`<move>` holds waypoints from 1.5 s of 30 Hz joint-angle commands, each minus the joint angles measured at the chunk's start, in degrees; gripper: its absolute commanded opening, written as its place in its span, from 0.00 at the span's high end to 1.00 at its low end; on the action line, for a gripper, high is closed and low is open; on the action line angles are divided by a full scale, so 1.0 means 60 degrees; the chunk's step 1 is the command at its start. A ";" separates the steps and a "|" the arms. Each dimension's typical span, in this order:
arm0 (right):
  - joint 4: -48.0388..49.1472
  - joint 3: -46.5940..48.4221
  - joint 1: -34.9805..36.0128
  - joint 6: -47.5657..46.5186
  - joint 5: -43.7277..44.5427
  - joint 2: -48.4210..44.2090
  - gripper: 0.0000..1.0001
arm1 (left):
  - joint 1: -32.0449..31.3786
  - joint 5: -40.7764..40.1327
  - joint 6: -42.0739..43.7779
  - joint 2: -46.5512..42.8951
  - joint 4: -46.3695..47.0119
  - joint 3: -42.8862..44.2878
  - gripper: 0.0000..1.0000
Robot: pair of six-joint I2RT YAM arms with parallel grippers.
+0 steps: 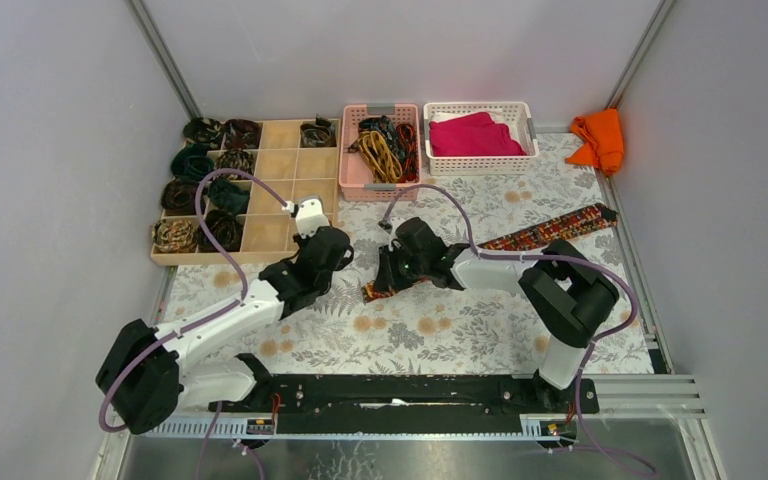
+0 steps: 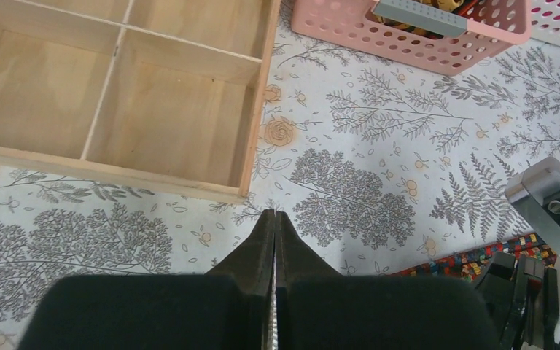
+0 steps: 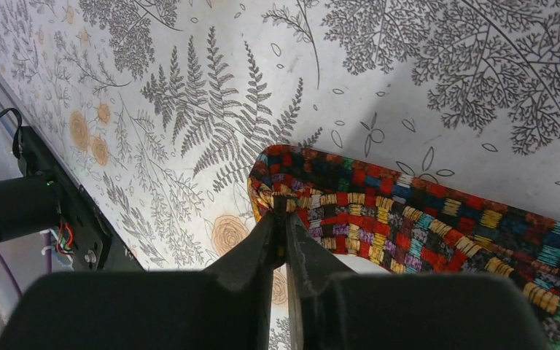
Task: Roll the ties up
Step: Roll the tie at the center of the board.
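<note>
the first turn of a roll is being started: the lower-left end of the red tie (image 1: 545, 232), which is lying diagonally from the centre toward the upper right of the top view on the bench (image 1: 440, 330), is being pinched by the right end effector (image 3: 283, 219). the left end effector (image 2: 275, 222) is being held closed on nothing, left of centre beside the tray (image 2: 251, 109). next, the pinched end probably needs curling over itself, with the strip being guided straight.

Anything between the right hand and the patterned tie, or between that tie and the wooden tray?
Nothing blocks the right hand: it is pinching the end of the tie. Toward the wooden tray, the left hand, shut and empty, sits over the table near the tray's corner, roughly on that path.
</note>
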 commanded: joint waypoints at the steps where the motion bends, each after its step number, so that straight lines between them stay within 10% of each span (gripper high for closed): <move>1: 0.0684 -0.0284 -0.0257 0.0216 -0.0890 -0.0360 0.86 | 0.0025 0.0199 0.0298 0.0353 0.1032 0.0301 1.00; 22: 0.2733 0.0237 -0.0291 0.1504 -0.3342 0.0780 0.87 | 0.0044 -0.0633 0.0172 -0.0474 0.0433 -0.0120 1.00; 45: 0.1143 -0.0305 -0.0668 0.0191 -0.2038 -0.0192 0.86 | 0.0043 -0.0095 0.0422 0.0573 0.0905 0.0377 1.00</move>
